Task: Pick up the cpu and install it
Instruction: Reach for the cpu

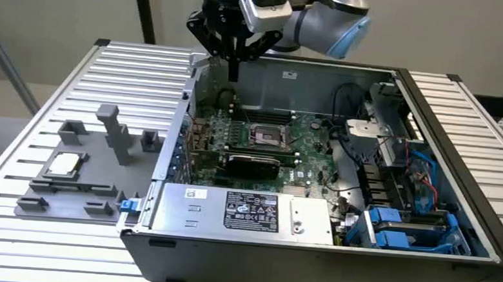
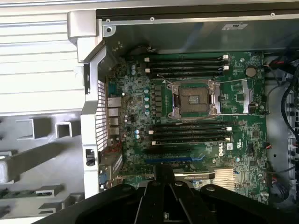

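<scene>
The job had hardly begun. The cpu [image 1: 64,164] lay flat on the grey holder [image 1: 103,175], at the lower left of the exterior view. The holder sat on the ribbed tabletop [image 1: 48,246], outside the computer case [image 1: 314,254]. Nothing was touching the cpu, so it had not been picked up yet.

The gripper [image 1: 235,74] hung high at the top middle of the exterior view, above the back edge of the case and well apart from the cpu. Its fingers were pressed together and held nothing.

The socket [image 2: 195,101], a dark square in the middle of the green board [image 2: 131,93], looked bare, with no silver chip in it. So both parts of the job were left to do: getting the cpu, and putting it in the socket.

Some things were hard to see. The top of the arm was cut off by the upper edge of the exterior view. In the wrist view, only the black base of the fingers came into the picture, dark and blurry, so the tips were hard to make out there. The tiny parts inside the socket were too small to tell. I also could not tell if the metal frame around the socket was lifted open or lying flat. The marks on the cpu's top were too small to read.
</scene>
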`<move>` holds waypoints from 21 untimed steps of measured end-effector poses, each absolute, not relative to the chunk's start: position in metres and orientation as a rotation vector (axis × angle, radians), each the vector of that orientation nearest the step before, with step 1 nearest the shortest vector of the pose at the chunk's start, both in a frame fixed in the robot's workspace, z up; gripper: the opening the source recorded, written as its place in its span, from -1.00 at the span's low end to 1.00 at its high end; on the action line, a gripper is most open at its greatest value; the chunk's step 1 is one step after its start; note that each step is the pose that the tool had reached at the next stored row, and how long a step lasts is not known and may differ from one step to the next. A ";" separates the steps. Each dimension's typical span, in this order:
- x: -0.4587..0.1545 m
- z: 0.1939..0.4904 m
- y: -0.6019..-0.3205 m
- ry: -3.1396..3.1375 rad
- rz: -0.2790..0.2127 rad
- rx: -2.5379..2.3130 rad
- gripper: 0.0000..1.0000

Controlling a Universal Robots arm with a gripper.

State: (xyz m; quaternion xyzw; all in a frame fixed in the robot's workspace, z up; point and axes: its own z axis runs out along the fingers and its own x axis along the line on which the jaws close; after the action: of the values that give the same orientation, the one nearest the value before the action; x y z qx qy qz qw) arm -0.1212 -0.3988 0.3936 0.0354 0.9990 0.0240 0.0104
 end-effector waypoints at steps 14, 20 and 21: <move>-0.132 0.394 -0.400 3.118 0.075 0.110 -0.76; -0.159 0.394 -0.403 3.118 0.075 0.110 -0.76; -0.164 0.394 -0.403 3.118 0.075 0.110 -0.76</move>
State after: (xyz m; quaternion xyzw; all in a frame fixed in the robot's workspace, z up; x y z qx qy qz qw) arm -0.1638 -0.4031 0.3938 0.0353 0.9990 0.0240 0.0104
